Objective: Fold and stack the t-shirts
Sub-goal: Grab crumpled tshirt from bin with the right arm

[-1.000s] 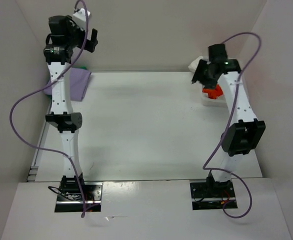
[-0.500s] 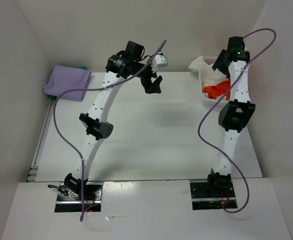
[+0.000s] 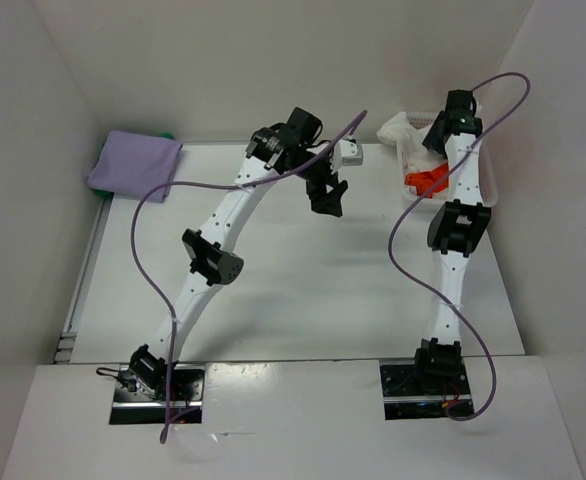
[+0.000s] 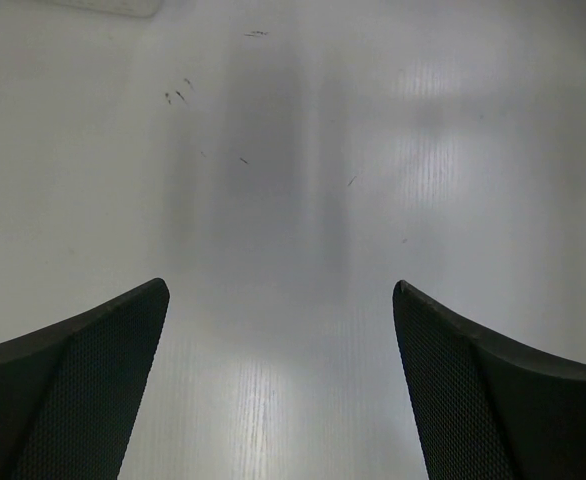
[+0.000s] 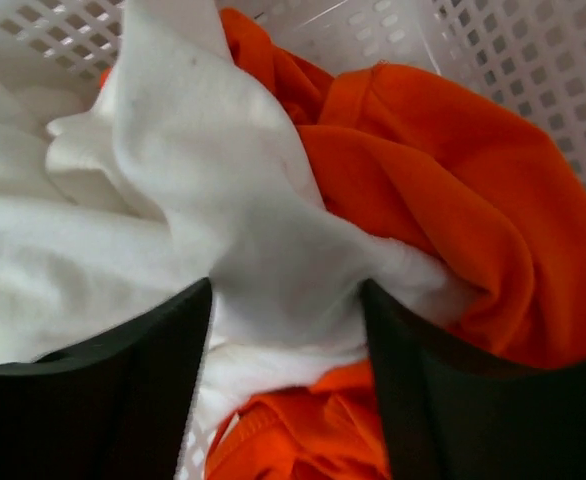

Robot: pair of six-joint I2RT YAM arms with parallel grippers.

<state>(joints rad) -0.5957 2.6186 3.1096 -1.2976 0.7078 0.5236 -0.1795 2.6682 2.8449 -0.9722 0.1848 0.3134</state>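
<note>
A folded lavender-purple t-shirt point(image 3: 133, 165) lies at the table's back left, with a sliver of the green t-shirt point(image 3: 164, 135) showing beneath it. In the white mesh basket point(image 3: 416, 205) at the back right, the white t-shirt point(image 3: 398, 128) point(image 5: 223, 200) lies crumpled over the orange-red t-shirt point(image 3: 425, 180) point(image 5: 453, 200). My right gripper point(image 3: 435, 142) point(image 5: 285, 285) reaches down into the basket, closing, its fingers still well apart over the white t-shirt. My left gripper point(image 3: 328, 195) point(image 4: 281, 285) hangs open over bare table at back centre, holding nothing.
White walls enclose the table on the left, back and right. The basket wall point(image 5: 533, 60) stands close round the right gripper. A purple cable point(image 3: 153, 250) loops off each arm. Both arm bases sit at the near edge.
The left arm has swung from the purple t-shirt at the back left to the table's back centre, gripper still open. The right gripper has dropped into the basket onto the white t-shirt.
</note>
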